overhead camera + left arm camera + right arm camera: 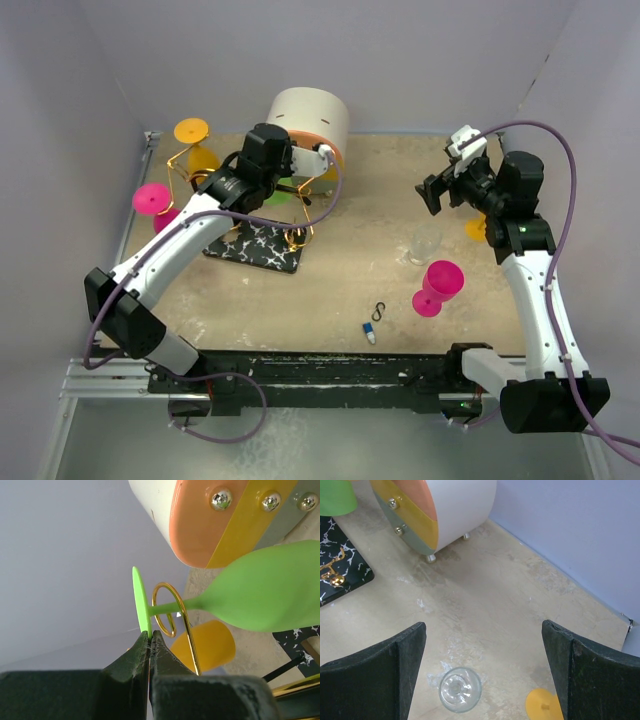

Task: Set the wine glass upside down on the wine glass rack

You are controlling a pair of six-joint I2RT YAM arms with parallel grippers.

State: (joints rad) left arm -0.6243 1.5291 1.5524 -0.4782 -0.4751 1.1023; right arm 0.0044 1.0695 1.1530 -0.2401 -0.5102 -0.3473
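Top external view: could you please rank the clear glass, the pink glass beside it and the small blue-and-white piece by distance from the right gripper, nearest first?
From the right gripper:
1. clear glass, just nearer the bases.
2. pink glass, further toward the bases.
3. blue-and-white piece, by the near edge, leftward.

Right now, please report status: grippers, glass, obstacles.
Left gripper shut on foot of green wine glass, stem at gold rack loop. Right gripper open above clear glass. Nothing blocking.
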